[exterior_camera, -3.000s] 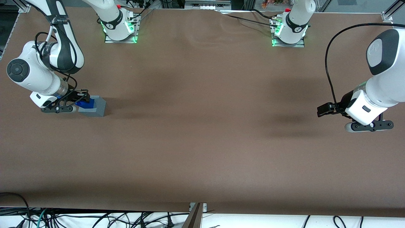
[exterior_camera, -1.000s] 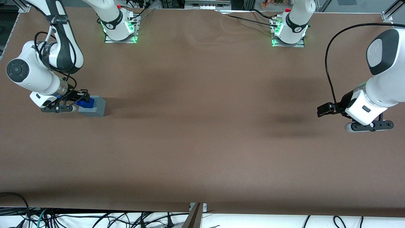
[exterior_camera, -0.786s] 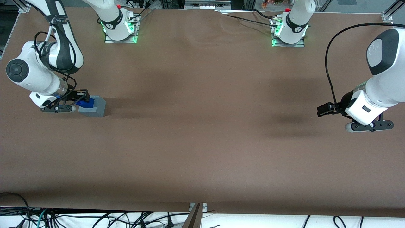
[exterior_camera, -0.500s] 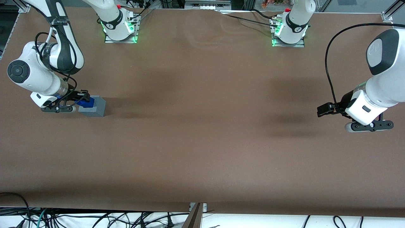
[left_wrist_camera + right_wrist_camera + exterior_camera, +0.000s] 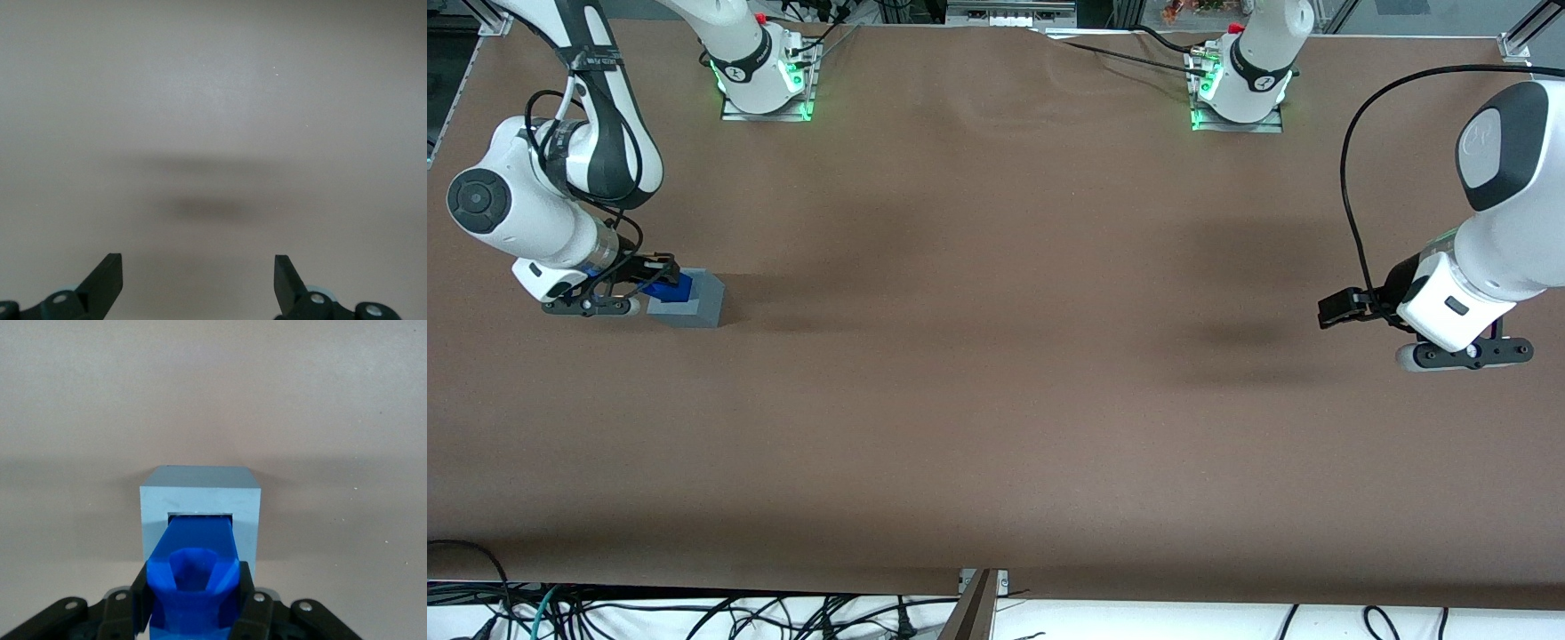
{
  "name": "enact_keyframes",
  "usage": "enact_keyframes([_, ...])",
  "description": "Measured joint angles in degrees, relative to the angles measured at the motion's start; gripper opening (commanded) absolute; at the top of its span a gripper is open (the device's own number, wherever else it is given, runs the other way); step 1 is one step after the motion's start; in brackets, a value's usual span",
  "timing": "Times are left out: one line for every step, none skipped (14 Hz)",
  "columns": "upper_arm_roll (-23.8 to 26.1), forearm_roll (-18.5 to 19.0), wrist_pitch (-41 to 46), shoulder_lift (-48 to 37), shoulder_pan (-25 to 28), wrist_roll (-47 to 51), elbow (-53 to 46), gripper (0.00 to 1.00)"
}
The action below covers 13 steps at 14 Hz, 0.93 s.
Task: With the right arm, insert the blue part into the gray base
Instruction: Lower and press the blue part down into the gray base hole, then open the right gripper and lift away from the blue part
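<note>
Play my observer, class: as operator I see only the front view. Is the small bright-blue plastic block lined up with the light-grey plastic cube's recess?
Observer: Yes. In the right wrist view the bright-blue block points straight at the square recess of the light-grey cube, centred between its side walls.
Operator: Is the hand gripping it?
Observer: The right arm's black two-finger hand, close in front of the recess, is shut on the block, one finger on each side.
Operator: Is it in?
Observer: Its leading end reaches the recess mouth; the depth cannot be told.
</note>
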<state>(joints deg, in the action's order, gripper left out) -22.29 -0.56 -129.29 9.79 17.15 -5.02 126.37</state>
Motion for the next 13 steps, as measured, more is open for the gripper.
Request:
enact_keyframes([0.0,0.0,-0.2,0.1,0.0,0.4,0.0,0.14])
enact_keyframes([0.0,0.0,-0.4,0.3,0.0,0.6,0.1,0.14])
enact_keyframes([0.0,0.0,-0.6,0.5,0.0,0.6,0.2,0.16])
enact_keyframes([0.0,0.0,-0.7,0.6,0.0,0.6,0.2,0.33])
enact_keyframes([0.0,0.0,-0.8,0.8,0.0,0.6,0.2,0.83])
enact_keyframes([0.0,0.0,-0.9,0.8,0.0,0.7,0.2,0.98])
enact_keyframes([0.0,0.0,-0.9,0.9,0.0,0.7,0.2,0.99])
enact_keyframes([0.0,0.0,-0.9,0.9,0.0,0.7,0.2,0.99])
enact_keyframes([0.0,0.0,-0.8,0.9,0.0,0.7,0.2,0.99])
enact_keyframes([0.0,0.0,-0.8,0.9,0.0,0.7,0.2,0.99])
enact_keyframes([0.0,0.0,-0.8,0.9,0.0,0.7,0.2,0.99])
enact_keyframes([0.0,0.0,-0.8,0.9,0.0,0.7,0.2,0.99])
enact_keyframes([0.0,0.0,-0.8,0.8,0.0,0.7,0.2,0.99])
